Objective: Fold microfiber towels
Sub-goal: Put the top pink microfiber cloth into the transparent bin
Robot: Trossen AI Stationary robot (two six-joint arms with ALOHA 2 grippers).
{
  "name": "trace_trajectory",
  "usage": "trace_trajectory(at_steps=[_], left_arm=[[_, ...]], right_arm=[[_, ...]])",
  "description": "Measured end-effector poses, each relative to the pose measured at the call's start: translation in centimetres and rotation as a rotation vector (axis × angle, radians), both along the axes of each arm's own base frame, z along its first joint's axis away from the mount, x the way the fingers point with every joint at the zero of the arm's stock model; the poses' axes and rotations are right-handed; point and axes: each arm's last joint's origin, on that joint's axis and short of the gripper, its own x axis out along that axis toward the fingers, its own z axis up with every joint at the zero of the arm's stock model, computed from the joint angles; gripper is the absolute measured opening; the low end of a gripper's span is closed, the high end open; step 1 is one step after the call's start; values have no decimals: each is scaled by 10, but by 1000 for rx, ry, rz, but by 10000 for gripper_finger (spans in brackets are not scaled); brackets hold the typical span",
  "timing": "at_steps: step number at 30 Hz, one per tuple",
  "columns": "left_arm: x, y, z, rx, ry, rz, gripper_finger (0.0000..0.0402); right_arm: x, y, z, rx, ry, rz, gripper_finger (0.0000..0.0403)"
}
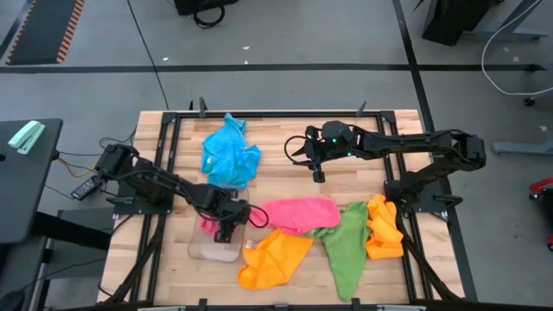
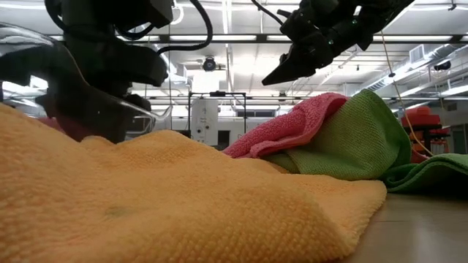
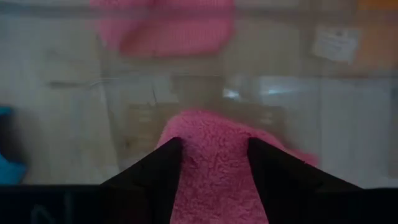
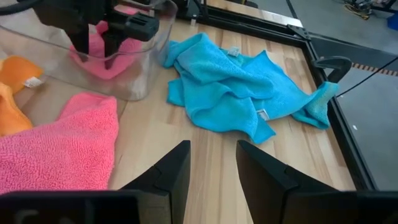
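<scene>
My left gripper reaches down into a clear plastic tray near the table's front left and is part open around a small pink towel there. A second pink towel lies spread at the table's middle. Beside it lie a green towel and two orange towels, one at the front and one at the right. A crumpled sky-blue towel lies at the far left. My right gripper hangs open above bare wood, between the blue towel and the spread pink towel. My left gripper's two fingers stand apart at the small pink towel's bunched upper part, coming from above and pointing down. I cannot tell one layer from several. The towel's lower part rests inside the tray.
A black metal frame runs around the table's edge. Bare wood shows between the blue towel and the spread pink towel. In the low view the front orange towel fills the foreground.
</scene>
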Motion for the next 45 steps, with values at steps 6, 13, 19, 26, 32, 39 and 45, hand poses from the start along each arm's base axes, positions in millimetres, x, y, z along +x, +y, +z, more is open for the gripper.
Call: trace_trajectory(at_steps=[6, 13, 19, 26, 32, 39, 45], left_arm=[[-2, -6, 0, 13, 2, -37, 178], [-5, -16, 1, 101, -24, -116, 188], [3, -17, 17, 111, -29, -135, 200], [10, -9, 19, 63, -22, -139, 186], [8, -5, 3, 39, 32, -145, 188], [10, -6, -13, 38, 96, -183, 190], [11, -6, -19, 47, 121, -193, 164]], right_arm=[[0, 0, 0, 1, -2, -1, 138], [0, 0, 0, 3, -3, -2, 138], [1, 0, 1, 2, -9, -2, 138], [1, 0, 1, 7, -13, -5, 138], [1, 0, 0, 13, -8, -7, 138], [1, 0, 0, 14, -8, -7, 138], [0, 0, 0, 19, -7, -1, 138]])
